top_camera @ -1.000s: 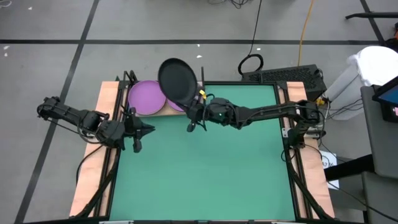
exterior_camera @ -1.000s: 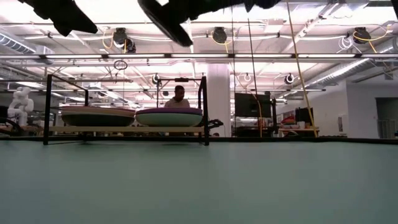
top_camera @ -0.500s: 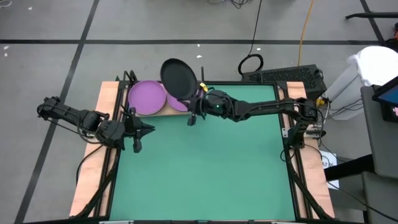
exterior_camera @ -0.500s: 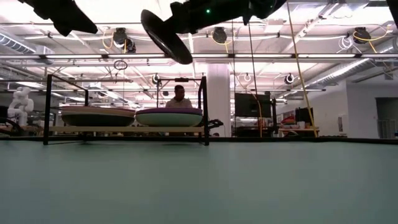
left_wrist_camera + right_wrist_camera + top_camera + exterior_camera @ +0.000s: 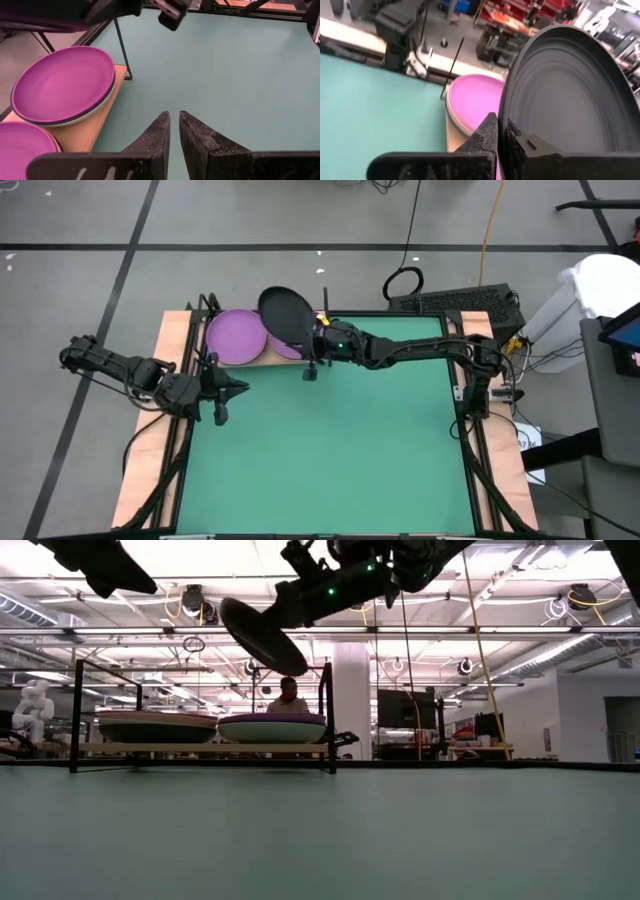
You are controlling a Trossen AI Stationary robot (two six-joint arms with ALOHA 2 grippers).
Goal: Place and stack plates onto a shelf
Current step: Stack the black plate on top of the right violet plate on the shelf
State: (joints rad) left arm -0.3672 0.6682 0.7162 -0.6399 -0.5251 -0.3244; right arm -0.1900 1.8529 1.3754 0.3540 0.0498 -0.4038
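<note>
**Dark plate held by its rim above the shelf**

The black plate [image 5: 285,314], upper centre of the high view, hangs tilted over the shelf [image 5: 258,358]. My right gripper [image 5: 316,340] is clamped on its rim, fingers [image 5: 487,132] pinching the edge. I judge it light, stiff and smooth, so likely to pivot in an edge grip. Below lie two stacks, the right one topped by a purple plate [image 5: 62,82]. The upright posts [image 5: 326,715] bound my descent; above is open. My left gripper [image 5: 172,132] waits at centre left, fingers nearly closed, empty.
</note>
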